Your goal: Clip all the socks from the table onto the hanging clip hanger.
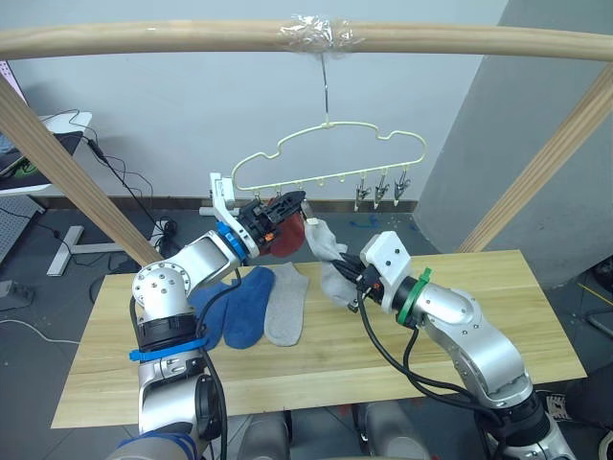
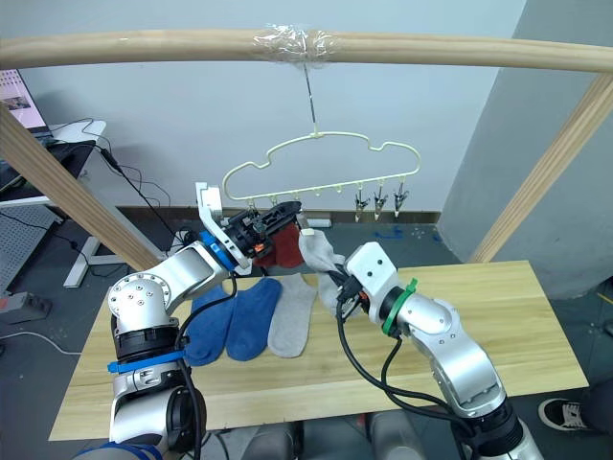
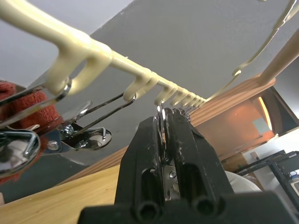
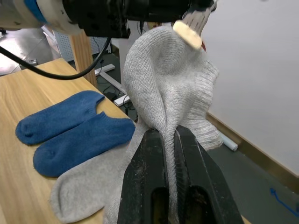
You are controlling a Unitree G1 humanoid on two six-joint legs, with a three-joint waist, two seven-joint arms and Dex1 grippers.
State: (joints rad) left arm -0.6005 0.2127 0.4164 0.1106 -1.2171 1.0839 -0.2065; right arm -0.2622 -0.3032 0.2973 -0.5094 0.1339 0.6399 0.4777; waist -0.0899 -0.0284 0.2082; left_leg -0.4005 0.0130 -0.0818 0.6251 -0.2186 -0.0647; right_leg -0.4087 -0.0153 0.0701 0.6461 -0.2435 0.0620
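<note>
Under clip hanger [image 1: 330, 158], right gripper [image 4: 170, 140] pinches grey sock [image 4: 163, 88] (upright).

We are in what looks like a robotics lab or test room rather than a home. A rough wooden pole frame [image 1: 287, 40] stands over the plain plank worktop [image 1: 498, 316], with the hanger hook taped to the pole. Behind it we see bare pale walls [image 1: 172, 105], a grey floor [image 1: 57, 297] with loose black cables [image 1: 124, 177] trailing across it, and a white desk [image 1: 48, 163] on a stand at the left, carrying a screen [image 2: 21, 101].
</note>
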